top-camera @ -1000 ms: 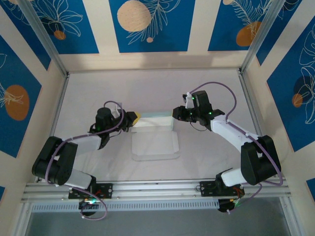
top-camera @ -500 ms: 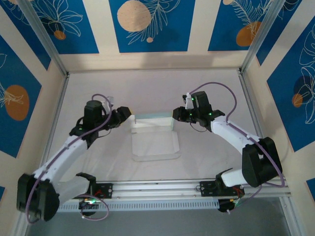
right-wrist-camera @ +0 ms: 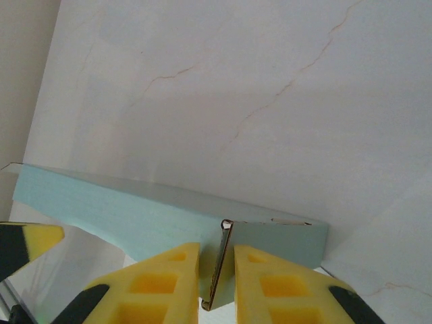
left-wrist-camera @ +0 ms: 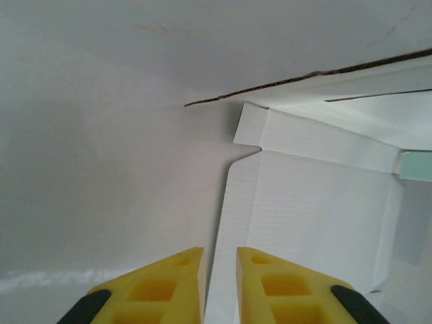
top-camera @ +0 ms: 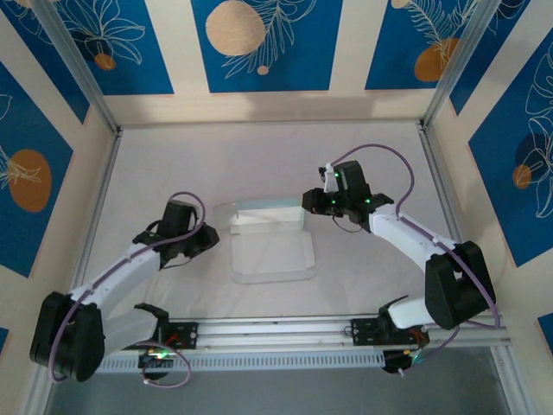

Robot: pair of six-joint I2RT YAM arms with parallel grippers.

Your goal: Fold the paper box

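A white table [top-camera: 173,164] stands inside a booth of cream walls with blue leaf-pattern panels [top-camera: 259,43], and a metal rail [top-camera: 276,327] runs along its near edge.

The paper box [top-camera: 272,255] lies about in the middle of the table and is partly formed. Its white panel lies flat, and a long wall stands up along the far edge of that panel.

To the left of the box, the left gripper [top-camera: 207,235] points toward its left edge, near it. From above I cannot tell if it touches the card. The left wrist view shows more: the two yellow fingers [left-wrist-camera: 270,287] stand almost together with only a narrow slit between them. The white left edge of the box runs down into that slit. Whether the card is caught there or only lies under the fingers, I cannot tell. This view also shows a white flap and a small mint-green piece at the box's far side.

At the right end of the raised wall, the right gripper [top-camera: 307,203] meets the box. In the right wrist view its fingers [right-wrist-camera: 277,283] are closed on a doubled end edge of the card. The mint-green face of the wall runs away to the left.

Bare table lies on all sides of the box, the widest part beyond its far side.
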